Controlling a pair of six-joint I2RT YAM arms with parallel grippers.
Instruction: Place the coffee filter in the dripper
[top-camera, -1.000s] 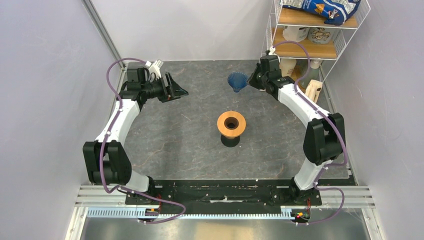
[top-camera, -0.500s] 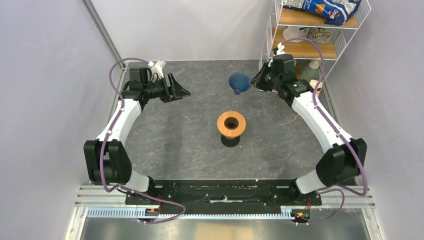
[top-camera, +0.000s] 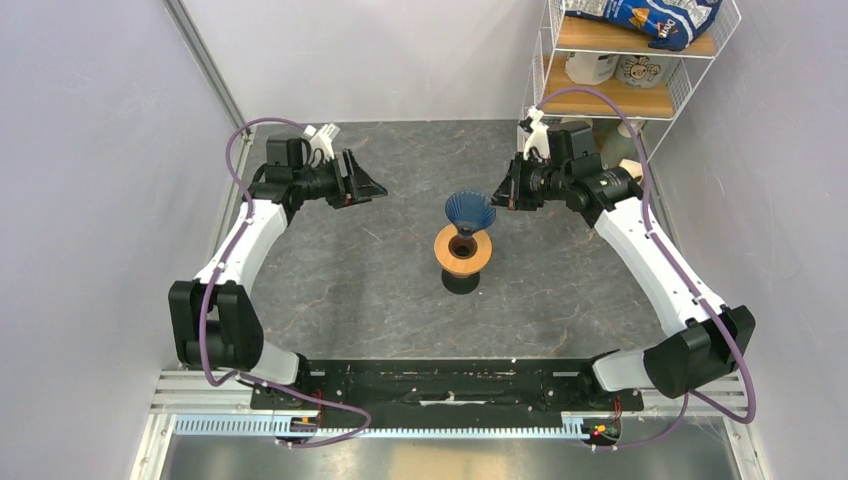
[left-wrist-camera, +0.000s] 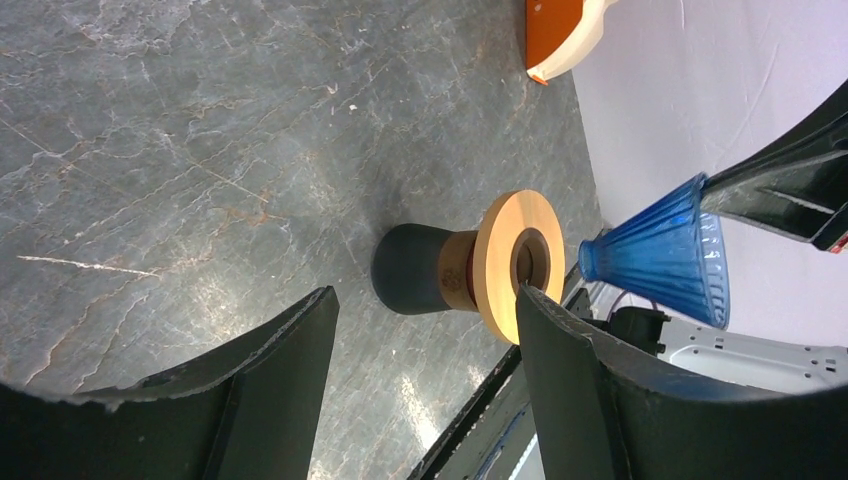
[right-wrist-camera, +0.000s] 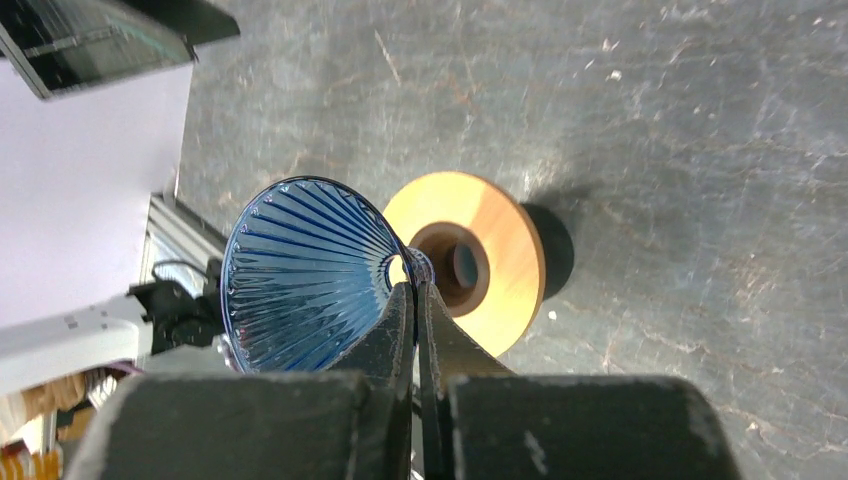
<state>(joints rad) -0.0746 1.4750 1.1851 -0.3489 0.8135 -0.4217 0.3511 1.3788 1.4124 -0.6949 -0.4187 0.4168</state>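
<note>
The dripper is a dark-blue ribbed cone, roughly upright in the air. My right gripper is shut on its wall, one finger inside the cone and one outside. In the right wrist view, the dripper sits just left of the pinched right gripper, with its narrow end over the orange ring. My left gripper stands open and empty at the back left, apart from the dripper. Between the left gripper fingers the table and part of a dark vessel show. The coffee filter is out of view.
The flat orange ring tops a dark flared vessel at mid-table. A wire shelf with a snack bag and bottles stands at the back right. An orange-and-white object lies at the table's far edge.
My right arm has carried the dripper from the back of the table forward and left until it hangs over the orange ring. The left gripper has drifted slightly right, still open.
</note>
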